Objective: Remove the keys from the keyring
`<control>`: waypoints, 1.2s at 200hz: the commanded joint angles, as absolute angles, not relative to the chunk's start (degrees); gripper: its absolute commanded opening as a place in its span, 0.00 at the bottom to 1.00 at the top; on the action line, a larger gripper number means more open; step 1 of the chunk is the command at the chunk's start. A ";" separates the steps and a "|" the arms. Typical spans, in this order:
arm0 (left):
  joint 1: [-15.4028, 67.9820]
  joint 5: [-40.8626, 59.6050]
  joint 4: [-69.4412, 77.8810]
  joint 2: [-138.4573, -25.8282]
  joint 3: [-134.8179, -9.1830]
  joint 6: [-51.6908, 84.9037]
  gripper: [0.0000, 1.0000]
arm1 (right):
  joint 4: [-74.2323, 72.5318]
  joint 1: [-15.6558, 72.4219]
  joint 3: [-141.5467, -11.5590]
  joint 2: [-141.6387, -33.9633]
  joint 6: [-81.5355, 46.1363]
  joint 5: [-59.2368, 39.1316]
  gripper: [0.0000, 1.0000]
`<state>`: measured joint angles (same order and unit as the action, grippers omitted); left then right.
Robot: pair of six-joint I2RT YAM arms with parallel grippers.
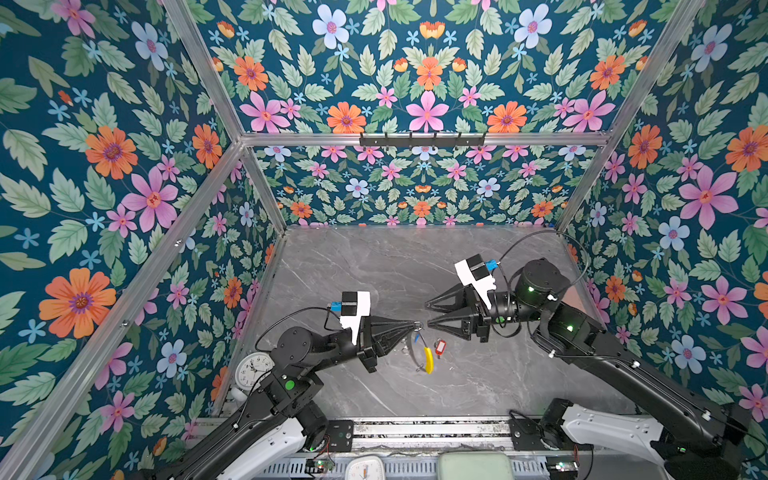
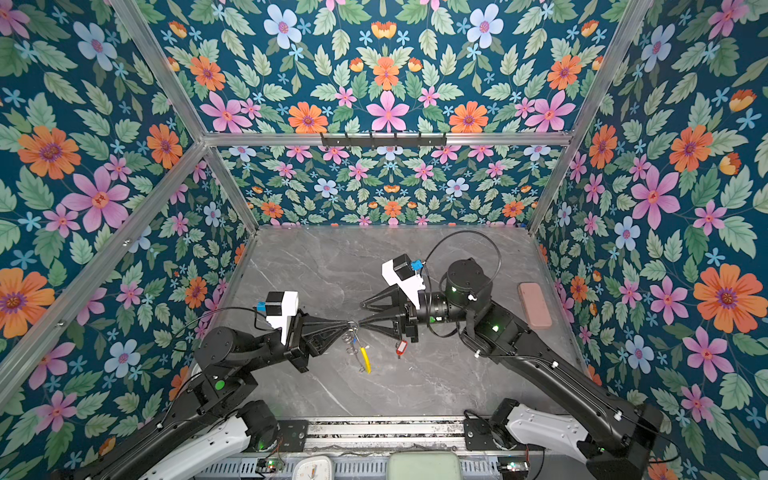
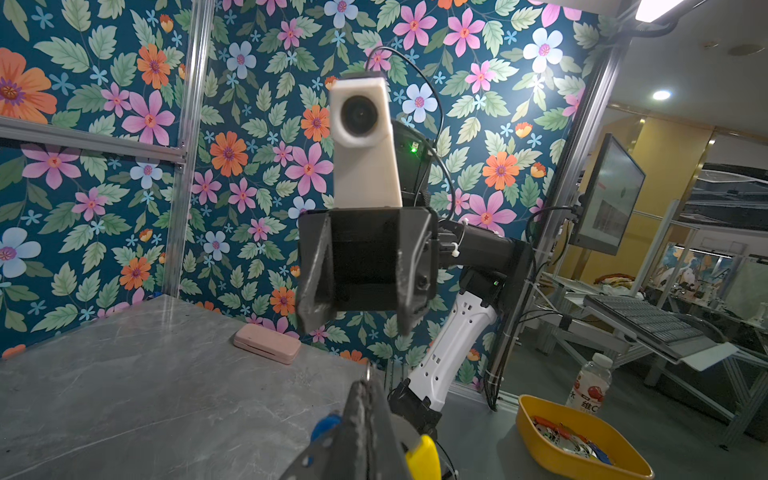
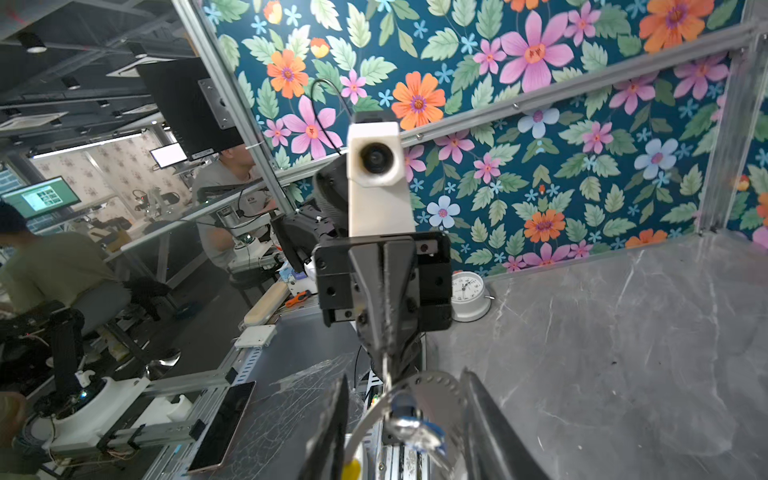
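Two arms, matte black with round joint caps: left arm (image 1: 299,343), right arm (image 1: 582,328). White shells (image 1: 611,430) on the base links. Green status lights (image 1: 289,384) on the joints. White wrist-camera housing (image 1: 465,272) (blue plug (image 1: 492,264) behind it) and a thin black looping cable (image 1: 536,232). Left gripper (image 1: 417,325) and right gripper (image 1: 427,313) have black, triangular, open-framed jaws.

Keyring (image 1: 428,360) dangles with blue-tagged key (image 1: 420,338); red-tagged key (image 1: 440,345) lies loose nearby

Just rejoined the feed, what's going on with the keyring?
The left gripper is shut on the large dark grey hoop keyring with its yellow section, holding it above the grey marble table. The right gripper faces it, open. The red-tagged silver key lies loose on the table; the blue-tagged key seems on the ring.
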<state>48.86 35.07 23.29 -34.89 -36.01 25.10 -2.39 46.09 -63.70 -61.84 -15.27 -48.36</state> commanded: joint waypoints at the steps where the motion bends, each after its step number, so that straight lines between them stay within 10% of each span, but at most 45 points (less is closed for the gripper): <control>1: 48.85 34.41 26.06 -34.71 -35.95 24.65 0.00 | -7.75 46.61 -63.37 -62.22 -18.46 -51.25 0.35; 164: 48.86 32.88 25.06 -35.16 -35.74 25.54 0.00 | -2.44 47.64 -64.18 -63.04 -16.69 -49.16 0.00; 190: 48.80 33.22 19.33 -35.10 -37.30 25.94 0.37 | 7.77 47.64 -67.32 -62.58 -12.09 -46.81 0.00; 240: 48.78 39.58 -0.30 -40.44 -47.17 22.98 0.41 | 34.38 47.63 -76.58 -64.57 1.79 -41.64 0.00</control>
